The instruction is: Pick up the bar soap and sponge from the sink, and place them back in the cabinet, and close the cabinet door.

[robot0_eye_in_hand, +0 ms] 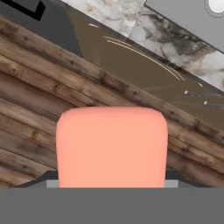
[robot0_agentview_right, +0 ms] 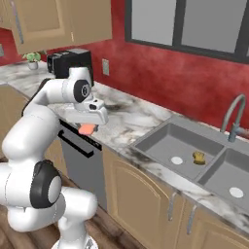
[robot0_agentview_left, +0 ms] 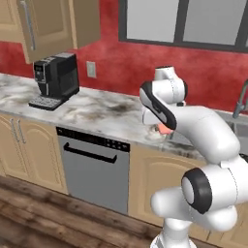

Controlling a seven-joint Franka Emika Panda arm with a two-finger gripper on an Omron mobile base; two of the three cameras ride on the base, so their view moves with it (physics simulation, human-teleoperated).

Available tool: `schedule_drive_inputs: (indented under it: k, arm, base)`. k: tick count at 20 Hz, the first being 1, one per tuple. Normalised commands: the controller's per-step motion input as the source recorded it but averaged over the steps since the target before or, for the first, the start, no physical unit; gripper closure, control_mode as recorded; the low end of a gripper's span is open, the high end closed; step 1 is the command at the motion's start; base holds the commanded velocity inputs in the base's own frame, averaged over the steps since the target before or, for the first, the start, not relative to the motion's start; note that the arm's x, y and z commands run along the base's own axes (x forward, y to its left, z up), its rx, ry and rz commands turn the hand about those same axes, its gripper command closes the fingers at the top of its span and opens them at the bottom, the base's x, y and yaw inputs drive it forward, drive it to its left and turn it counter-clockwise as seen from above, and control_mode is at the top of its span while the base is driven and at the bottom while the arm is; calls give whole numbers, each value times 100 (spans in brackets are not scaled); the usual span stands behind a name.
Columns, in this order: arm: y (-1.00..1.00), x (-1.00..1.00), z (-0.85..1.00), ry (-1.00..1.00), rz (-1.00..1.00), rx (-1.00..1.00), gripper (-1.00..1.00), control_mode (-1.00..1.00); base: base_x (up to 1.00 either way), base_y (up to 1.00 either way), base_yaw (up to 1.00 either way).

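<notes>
— Hand view, what do you hold?
— My gripper [robot0_agentview_right: 88,129] is closed on the bar soap [robot0_eye_in_hand: 112,146], above the floor in front of the counter.
— What is left?
— On the left, the cabinet door [robot0_agentview_left: 44,26] is open; on the right, the sponge [robot0_agentview_right: 199,157] lies in the sink [robot0_agentview_right: 160,141].

The wall [robot0_agentview_left: 116,63] behind the counter is painted in a mottled red colour. A window [robot0_agentview_right: 187,24] with a dark frame and grey panes sits high on it. The countertop [robot0_agentview_left: 101,114] is of marble, white with grey and brown veins. A black coffee machine [robot0_agentview_left: 55,80] stands on it near a wall socket [robot0_agentview_left: 91,69], and a small green plant [robot0_agentview_right: 32,59] stands far on the counter. Under the counter there is a grey dishwasher [robot0_agentview_left: 94,167] between tan lower cabinets with arched panels [robot0_agentview_left: 31,152]. The floor [robot0_agentview_left: 53,218] is of dark brown wooden planks.
</notes>
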Motion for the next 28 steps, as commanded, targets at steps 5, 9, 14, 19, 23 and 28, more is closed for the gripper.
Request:
schedule_drive_inputs:
  k: [5, 9, 14, 19, 23, 28]
  arm:
    - [0, 0, 0, 0, 0, 0, 100, 100]
    - [0, 0, 0, 0, 0, 0, 100, 100]
    - [0, 0, 0, 0, 0, 0, 100, 100]
    - [0, 0, 0, 0, 0, 0, 100, 100]
    - [0, 0, 0, 0, 0, 0, 100, 100]
    - [0, 0, 0, 0, 0, 0, 100, 100]
  base:
    - [13, 31, 30]
    - [3, 47, 28]
    - [1, 47, 39]
    - [2, 19, 49]
    - [12, 21, 51]
    - [16, 21, 47]
